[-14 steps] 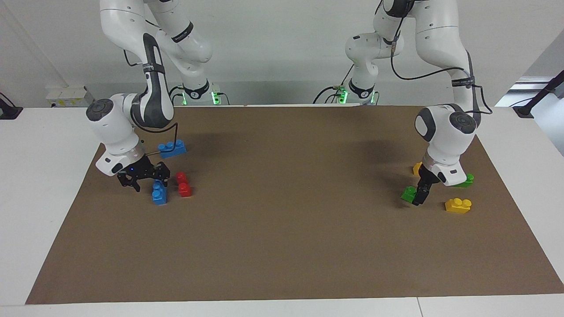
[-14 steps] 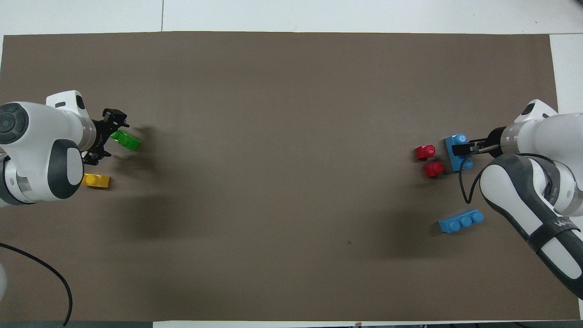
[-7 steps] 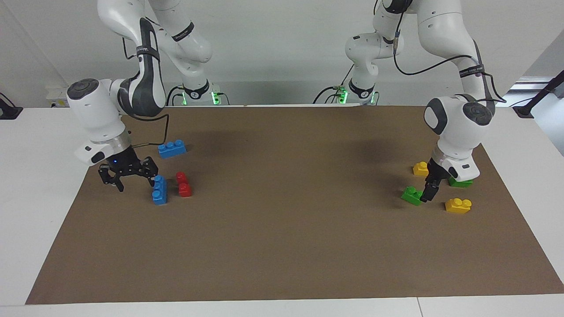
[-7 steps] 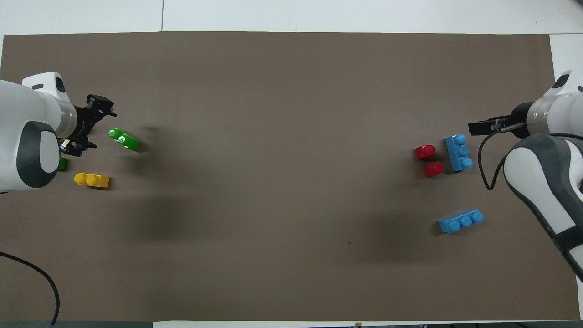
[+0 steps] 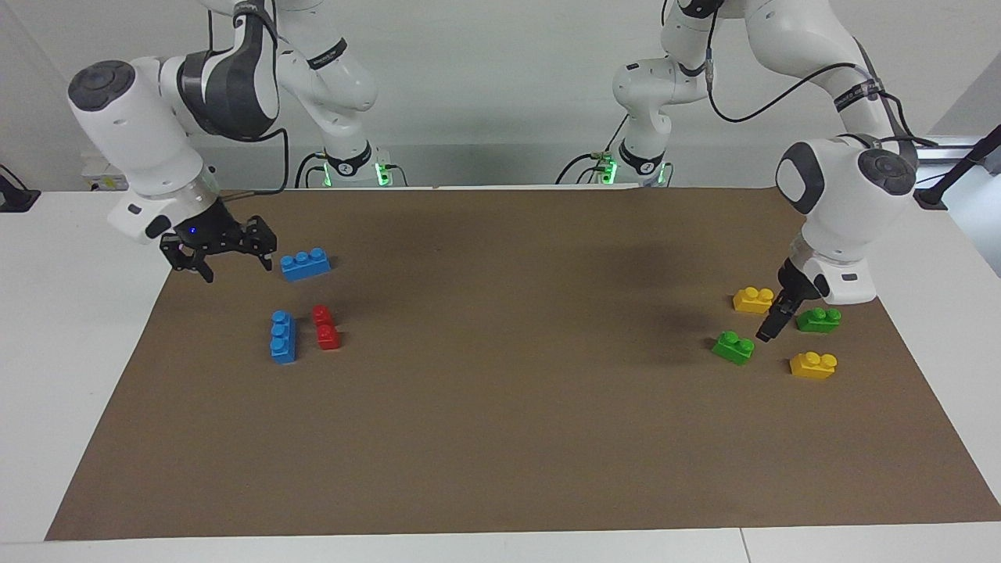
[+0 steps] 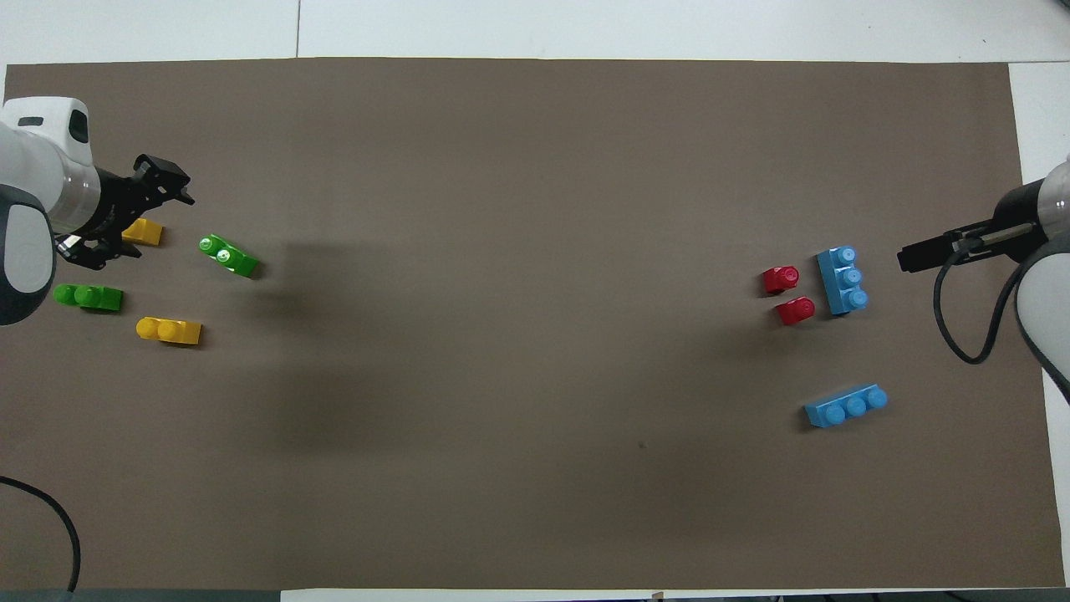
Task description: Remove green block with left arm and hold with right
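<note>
One green block [image 5: 733, 347] [image 6: 228, 256] lies on the brown mat [image 5: 508, 407] at the left arm's end. The second green block [image 5: 819, 319] [image 6: 88, 296] lies beside it, nearer the mat's edge. My left gripper [image 5: 770, 327] [image 6: 129, 219] is open and empty, raised over the gap between the two green blocks and touching neither. My right gripper [image 5: 227, 262] [image 6: 915, 253], with its blue light, is open and empty in the air over the mat's edge at the right arm's end.
Two yellow blocks [image 5: 754, 299] [image 5: 813, 364] lie around the green ones. At the right arm's end lie two blue three-stud bricks [image 5: 305, 264] [image 5: 283, 336] and a red pair [image 5: 326, 327].
My left gripper has lifted off the green block and drawn back toward the mat's edge; the block stays on the mat. My right gripper has risen off the blue brick and moved outward.
</note>
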